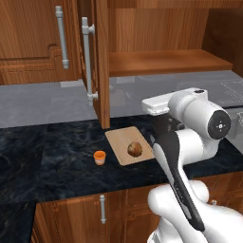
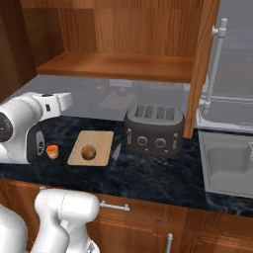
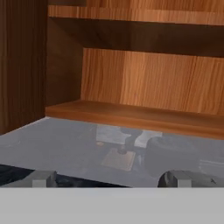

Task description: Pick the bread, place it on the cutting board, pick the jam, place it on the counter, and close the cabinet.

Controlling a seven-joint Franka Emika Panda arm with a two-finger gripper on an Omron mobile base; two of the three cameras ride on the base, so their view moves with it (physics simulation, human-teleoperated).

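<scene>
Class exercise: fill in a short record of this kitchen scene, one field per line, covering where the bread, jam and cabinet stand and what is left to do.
bread: on the cutting board
jam: on the counter, left of the board
cabinet: door open, shelf bare
toaster: on the counter, right of the board
gripper: open, empty
remaining: close the cabinet

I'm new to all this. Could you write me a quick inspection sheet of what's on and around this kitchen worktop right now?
Surface: dark marbled counter.
Job's things: bread sits on the cutting board; jam stands on the counter beside the board, apart from it; cabinet doors stand open.
Clutter: toaster right of the board.
Grippers: gripper faces the open cabinet shelf; fingers open.
Cables: nothing seen.
Surroundings: sink, low cupboards below.
</scene>
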